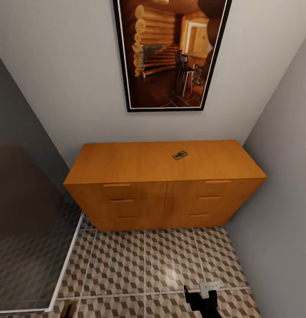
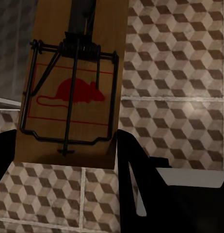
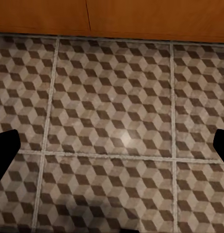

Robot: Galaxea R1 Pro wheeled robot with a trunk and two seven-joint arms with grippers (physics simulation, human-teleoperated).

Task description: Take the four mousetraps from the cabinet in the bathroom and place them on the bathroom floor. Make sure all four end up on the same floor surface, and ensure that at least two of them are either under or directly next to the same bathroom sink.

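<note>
Cabinet [image 1: 161, 163] top: 1 mousetrap [image 1: 180, 155]

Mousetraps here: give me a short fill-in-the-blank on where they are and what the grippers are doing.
1. One mousetrap lies on top of the ____.
2. The left gripper is shut on a second ____.
3. The right gripper is open above the patterned ____.
4. The printed mouse on the held trap is coloured ____.

Missing words: cabinet; mousetrap; floor; red
</note>
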